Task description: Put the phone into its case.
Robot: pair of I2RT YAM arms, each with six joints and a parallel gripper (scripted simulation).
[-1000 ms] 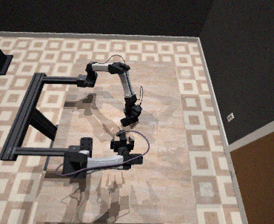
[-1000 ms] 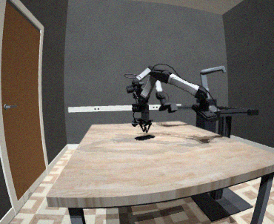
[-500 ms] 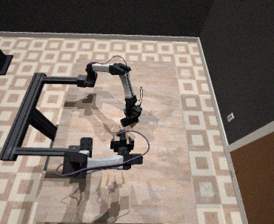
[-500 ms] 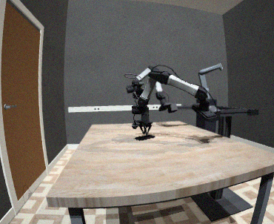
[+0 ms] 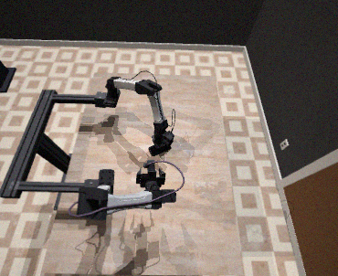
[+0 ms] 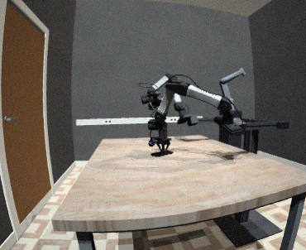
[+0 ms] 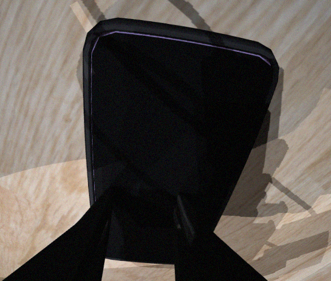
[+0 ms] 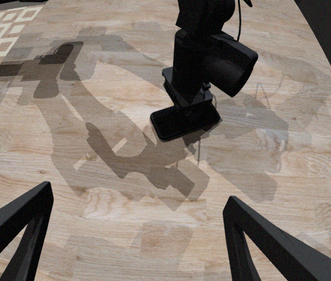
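The black phone (image 7: pixel 159 105) (image 8: pixel 171 124) lies screen up inside its dark case (image 7: pixel 189 35). The case rim runs around the top and left edges, with a thin purple line between; the near end is partly hidden by fingers. The pair is a small black slab (image 6: pixel 155 155) flat on the table. My left gripper (image 7: pixel 144 200) (image 6: pixel 164 149) points down, part open, its fingertips over the near end of the screen with nothing between them. My right gripper (image 8: pixel 141 199) (image 5: pixel 151 172) is wide open and empty, some distance from the phone.
The wooden table (image 5: pixel 205 206) (image 6: pixel 185 190) (image 8: pixel 159 208) carries overlapping shadows of both arms. A dark frame (image 5: pixel 28 142) holds the two arm bases at one side. The right arm's forearm (image 5: pixel 129 199) stands close beside the left gripper's place.
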